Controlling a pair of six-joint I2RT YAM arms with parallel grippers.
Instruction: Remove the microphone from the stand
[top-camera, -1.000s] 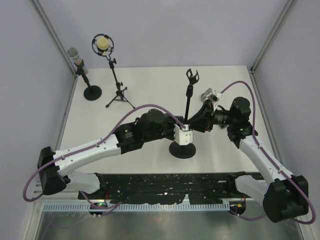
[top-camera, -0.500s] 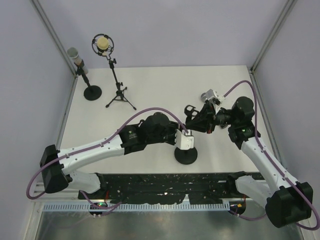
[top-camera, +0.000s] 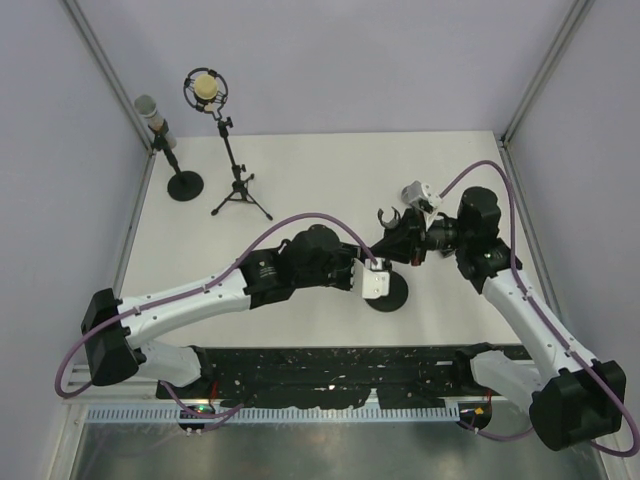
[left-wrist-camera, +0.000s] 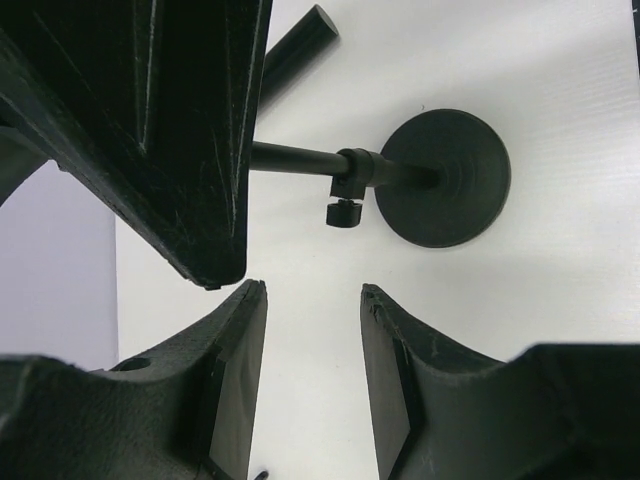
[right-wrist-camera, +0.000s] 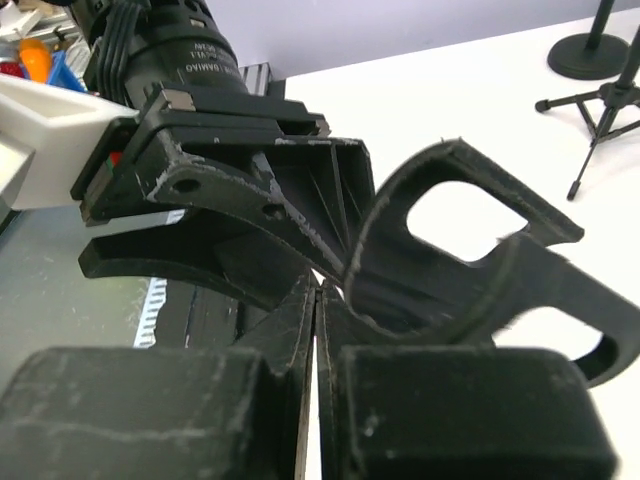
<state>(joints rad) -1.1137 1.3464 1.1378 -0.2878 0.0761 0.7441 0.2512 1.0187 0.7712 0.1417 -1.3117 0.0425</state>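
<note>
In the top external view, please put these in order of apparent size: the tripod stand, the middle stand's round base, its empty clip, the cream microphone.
1. tripod stand, the largest.
2. round base, though partly covered.
3. empty clip and cream microphone look about alike, so I do not rank them.

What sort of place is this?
Likely a robotics lab test cell: a white table walled by plain panels and metal posts, with microphone stands as props.
</note>
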